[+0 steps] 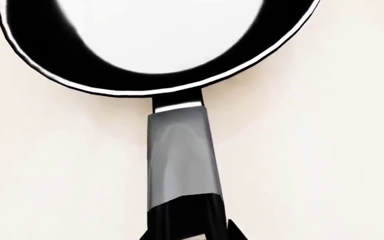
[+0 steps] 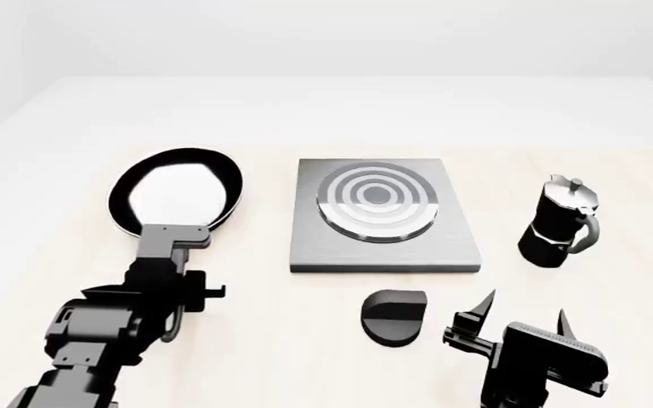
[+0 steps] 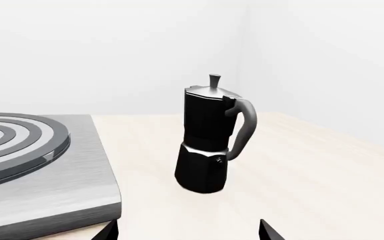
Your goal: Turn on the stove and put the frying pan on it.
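Note:
The frying pan (image 2: 179, 191) lies on the table left of the stove (image 2: 417, 246), its glossy inside facing up. In the left wrist view the frying pan (image 1: 158, 45) fills the far end, and its grey handle (image 1: 182, 160) runs back into my left gripper (image 1: 188, 234). That gripper's dark fingertips press both sides of the handle's black end. From the head, my left gripper (image 2: 174, 246) covers the handle. The stove's black knob (image 2: 393, 316) sits in front of the plate. To the right of the knob, my right gripper (image 2: 524, 310) stands open and empty above the table.
A black moka pot (image 2: 556, 223) stands right of the stove. In the right wrist view the moka pot (image 3: 209, 145) is straight ahead, with the stove's corner (image 3: 58, 200) beside my right gripper (image 3: 188, 232). A pale wall rises behind the table.

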Tool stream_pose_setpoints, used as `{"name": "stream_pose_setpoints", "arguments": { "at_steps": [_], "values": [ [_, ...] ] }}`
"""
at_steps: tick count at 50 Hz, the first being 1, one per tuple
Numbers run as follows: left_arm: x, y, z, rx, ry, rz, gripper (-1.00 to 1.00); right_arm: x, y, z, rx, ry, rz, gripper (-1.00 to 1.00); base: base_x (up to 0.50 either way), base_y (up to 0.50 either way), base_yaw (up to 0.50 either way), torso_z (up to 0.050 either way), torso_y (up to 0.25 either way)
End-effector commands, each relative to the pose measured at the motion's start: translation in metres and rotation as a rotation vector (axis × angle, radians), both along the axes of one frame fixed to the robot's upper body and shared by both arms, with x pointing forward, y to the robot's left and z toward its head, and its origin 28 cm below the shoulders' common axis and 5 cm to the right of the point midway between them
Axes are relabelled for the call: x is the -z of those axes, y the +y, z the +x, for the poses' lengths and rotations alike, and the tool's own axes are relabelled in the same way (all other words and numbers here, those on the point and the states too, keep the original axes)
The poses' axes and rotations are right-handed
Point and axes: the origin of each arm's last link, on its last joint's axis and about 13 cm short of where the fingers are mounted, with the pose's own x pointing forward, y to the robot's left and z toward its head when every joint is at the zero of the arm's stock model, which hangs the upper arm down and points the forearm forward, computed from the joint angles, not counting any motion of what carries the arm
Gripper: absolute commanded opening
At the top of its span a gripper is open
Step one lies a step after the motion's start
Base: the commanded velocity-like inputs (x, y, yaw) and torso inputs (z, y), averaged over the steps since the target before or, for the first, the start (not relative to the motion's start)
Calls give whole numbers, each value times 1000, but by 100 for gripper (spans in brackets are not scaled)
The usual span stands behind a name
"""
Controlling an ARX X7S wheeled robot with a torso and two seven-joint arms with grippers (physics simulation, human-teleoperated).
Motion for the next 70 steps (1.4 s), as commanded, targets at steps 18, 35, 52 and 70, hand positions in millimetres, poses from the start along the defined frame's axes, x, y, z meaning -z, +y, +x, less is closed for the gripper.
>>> {"name": "stream_pose_setpoints", "arguments": {
  "at_steps": [18,35,52,70],
  "values": [
    [-76,-17,-7,128,-246,3,-100,0,0,0,-1,4,-1,100,0,0,0,0,0],
    [-127,-44,-18,435,-312,92,-100,0,1,1,-1,3,1,100,0,0,0,0,2],
    [-151,-67,-13,634,-281,100,-100,0,0,1,-5,2,1,100,0,0,0,0,2],
    [-162,-78,3,673,-226,92,-100,2,-1,2,-7,4,2,100,0,0,0,0,2]
  ]
}}
